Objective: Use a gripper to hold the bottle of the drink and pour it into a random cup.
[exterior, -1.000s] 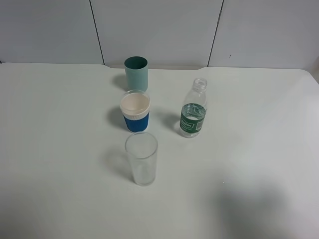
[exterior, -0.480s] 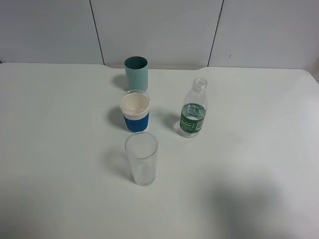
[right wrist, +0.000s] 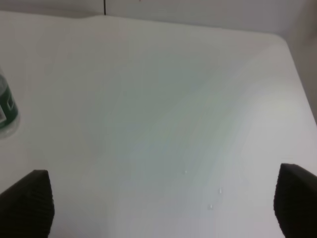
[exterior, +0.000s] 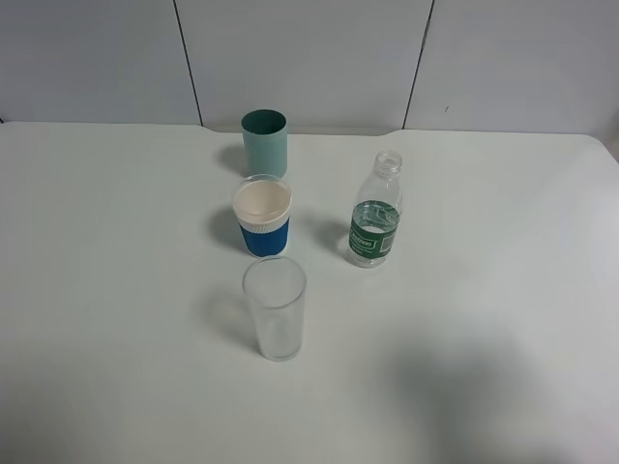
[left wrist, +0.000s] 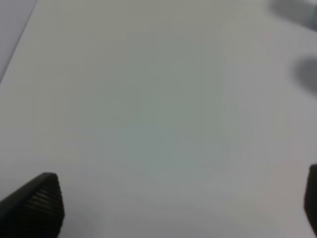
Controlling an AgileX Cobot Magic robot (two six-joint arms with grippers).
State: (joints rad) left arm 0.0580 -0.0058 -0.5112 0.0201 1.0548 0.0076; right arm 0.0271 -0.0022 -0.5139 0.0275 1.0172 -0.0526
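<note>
exterior high view: matte white table [exterior: 116, 290] against a pale panelled wall [exterior: 309, 58] with dark seams; neither arm shows here.
table: smooth, flat, plain; a soft shadow lies on its near right part.
glass [exterior: 275, 308]: tall, clear, straight-sided cylinder, upright, nearest the camera of the three vessels in a line.
white cup [exterior: 262, 217]: ribbed blue sleeve round its lower half, pale inside, upright between the glass and the cup.
cup [exterior: 264, 141]: plain pale teal cylinder, darker teal inside, no handle, upright at the far end of the line near the wall.
bottle [exterior: 375, 212]: small clear plastic, rounded shoulders, narrow capless neck, dark green label band, clear liquid up to about the label; upright, right of the white cup and apart from it, untouched.
left gripper [left wrist: 178, 208]: black, finely ribbed fingertips [left wrist: 39, 201] at the two lower corners of the left wrist view, spread wide over bare table, holding nothing.
right gripper [right wrist: 163, 208]: black ribbed fingertips [right wrist: 27, 201] likewise spread wide, holding nothing; the bottle's green label [right wrist: 7, 106] shows at the edge of the right wrist view, well apart from the jaws.
specks [right wrist: 213, 197]: a few tiny marks on the table between the right fingertips.
</note>
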